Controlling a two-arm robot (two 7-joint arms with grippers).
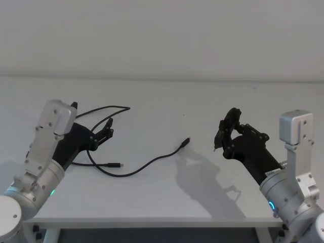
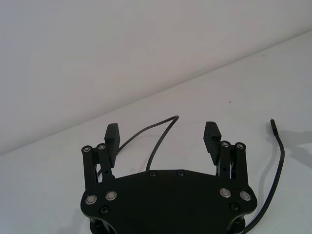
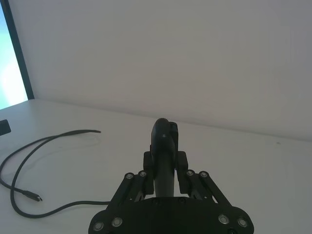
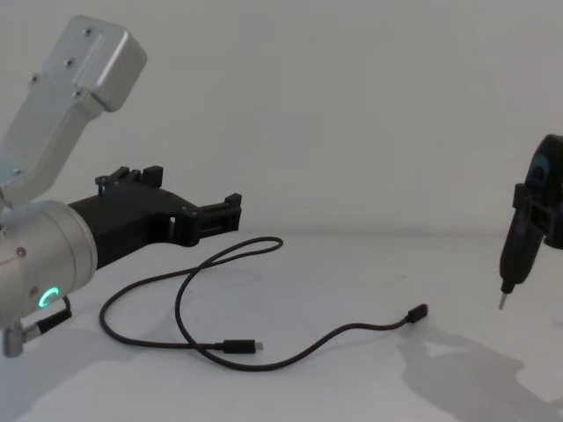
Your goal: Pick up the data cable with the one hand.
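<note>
Scanning every view now: no text, label, brand, number or sign is readable on anything.

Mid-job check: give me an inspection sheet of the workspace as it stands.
Surface: white table, with the cable lying on it.
Job's things: data cable loose on the table, both plugs free.
Clutter: nothing seen.
Grippers: left gripper open, above the cable's looped end, not gripping it; right gripper shut on a slim pointed tool, held off the table on the right.
Cables: the data cable alone.
Surroundings: plain white wall behind the table.
</note>
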